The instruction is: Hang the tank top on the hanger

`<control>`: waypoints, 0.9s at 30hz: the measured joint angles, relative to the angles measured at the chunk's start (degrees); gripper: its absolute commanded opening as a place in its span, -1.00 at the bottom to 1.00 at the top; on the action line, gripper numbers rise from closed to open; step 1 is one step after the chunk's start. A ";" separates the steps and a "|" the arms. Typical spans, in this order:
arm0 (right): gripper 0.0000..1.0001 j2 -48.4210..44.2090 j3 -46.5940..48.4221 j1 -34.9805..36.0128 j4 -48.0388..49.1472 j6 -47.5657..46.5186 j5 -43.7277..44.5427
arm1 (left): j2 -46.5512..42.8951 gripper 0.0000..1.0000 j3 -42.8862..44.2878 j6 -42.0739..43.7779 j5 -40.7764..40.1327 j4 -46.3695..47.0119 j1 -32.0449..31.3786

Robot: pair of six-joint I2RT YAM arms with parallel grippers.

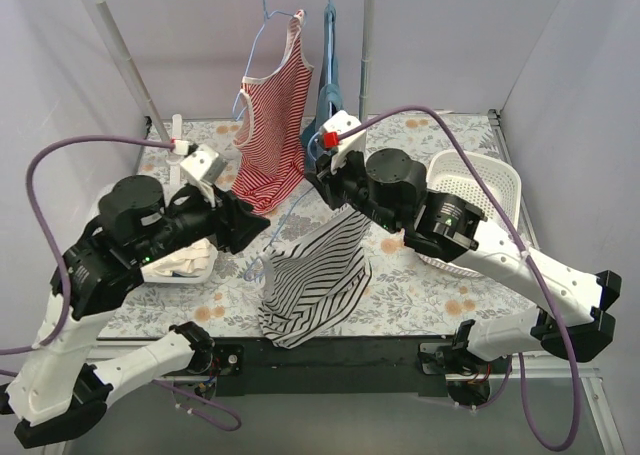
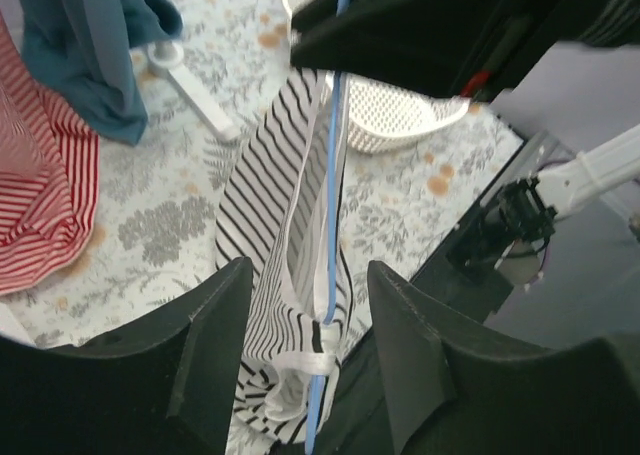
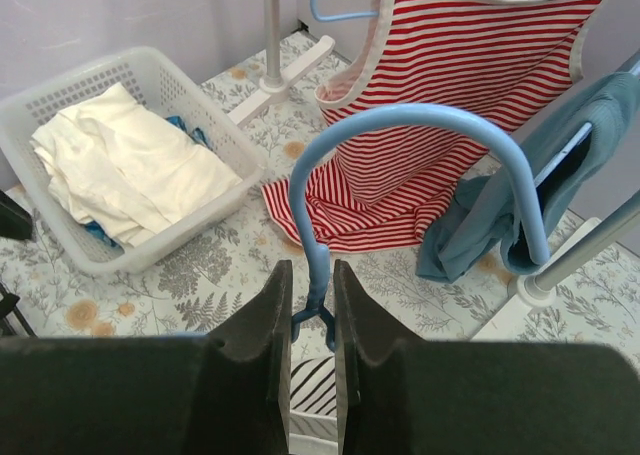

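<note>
- Tank top (image 1: 315,280), white with thin black stripes: mid-table between the two arms, upper part lifted toward the right gripper (image 1: 322,183), lower part spread on the floral table (image 1: 420,300) near the front edge.
- Hanger (image 1: 283,218), light-blue wire: held aloft with the hook uppermost, one thin side slanting down from the right gripper toward the left gripper (image 1: 255,225), alongside the striped cloth.
- Right gripper, seen from its own wrist (image 3: 311,280): closed narrowly on the twisted neck of the hanger (image 3: 420,115) just below the hook, fingers (image 3: 262,315) pressed to either side of the wire.
- Left gripper, seen from its own wrist (image 2: 310,270): about half open, gripping nothing; fingers (image 2: 215,325) standing to either side of the tank top (image 2: 270,205) and the hanger wire (image 2: 337,175), apart from both as far as can be seen.
- Same view: wire running straight down the length of the top, white trim crossing it low down between the fingers; threaded through an opening or only lying against it, cannot tell.
- Behind, on the rack (image 1: 367,45): red-and-white striped top (image 1: 275,125), hem reaching the table; blue garment (image 1: 328,85) just beside it on the right.
- White basket (image 1: 480,190) at the right of the table, partly under the right arm; second white basket (image 3: 60,105) at the left, cream cloth (image 3: 120,165) folded inside.
</note>
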 measured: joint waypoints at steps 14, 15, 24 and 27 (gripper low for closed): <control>-0.97 -1.68 -1.55 -0.72 2.43 1.38 -0.33 | 2.54 0.03 -10.47 0.44 5.22 -2.62 0.00; -0.97 -1.68 -1.70 -0.72 2.49 1.51 -0.33 | 2.23 0.02 -11.04 0.42 5.51 -2.40 0.00; -0.97 -1.62 -1.99 -0.72 2.45 1.79 -0.42 | 0.07 -0.36 -16.68 -1.55 6.05 -1.62 0.00; -0.97 -1.36 -1.99 -0.79 2.47 1.88 -0.39 | -0.50 -0.81 -18.16 -2.27 5.99 -1.29 0.00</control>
